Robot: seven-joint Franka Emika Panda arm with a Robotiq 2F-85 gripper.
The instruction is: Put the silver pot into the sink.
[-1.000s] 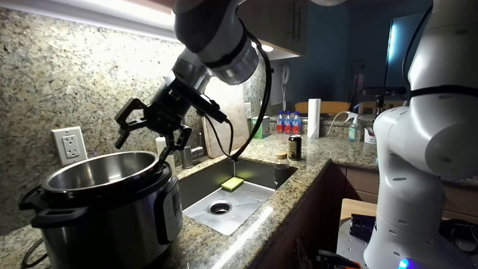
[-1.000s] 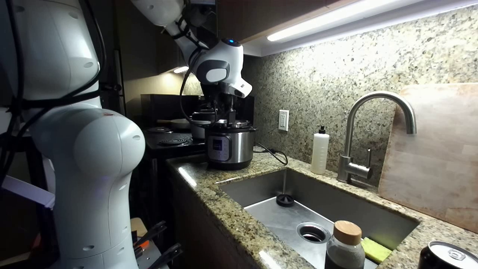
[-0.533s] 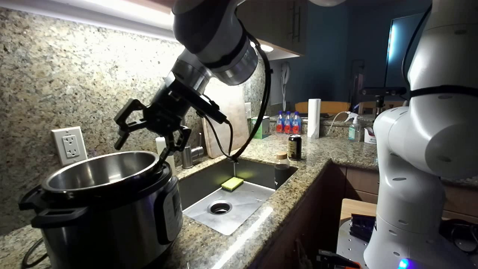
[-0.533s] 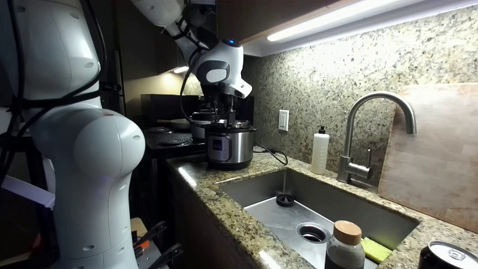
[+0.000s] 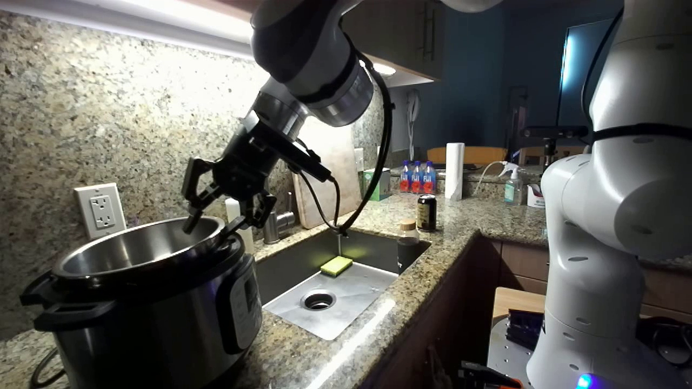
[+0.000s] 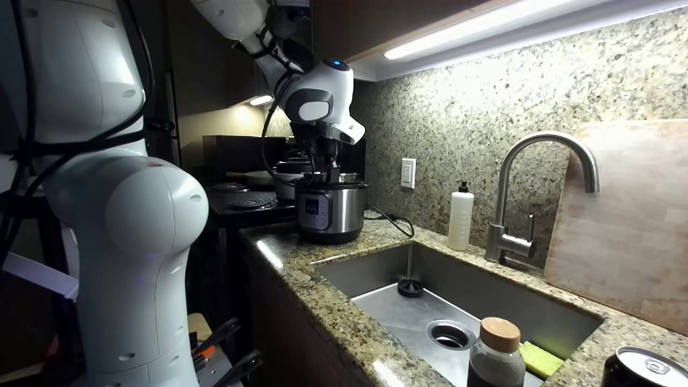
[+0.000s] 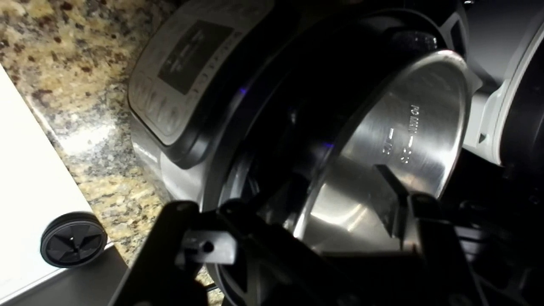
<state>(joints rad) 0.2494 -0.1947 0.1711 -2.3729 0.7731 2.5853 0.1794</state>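
Now the black two-fingered tool (image 5: 207,231) stands parted astride the rim of the round silver metal pot (image 5: 138,247), one fingertip inside, contact hard to make out. The pot sits in a black-and-steel electric cooker (image 5: 162,321); nearby, the grey steel sink (image 5: 354,296) holds a yellow-green sponge (image 5: 336,266), partly covered in an exterior view by a wooden-lidded glass bottle (image 6: 497,359) cut off below.

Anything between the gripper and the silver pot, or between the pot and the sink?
Nothing visible between gripper and silver pot: the open fingers straddle the pot's wall. Toward the sink, the cooker is in the way: the pot sits inside it and probably needs lifting out first.
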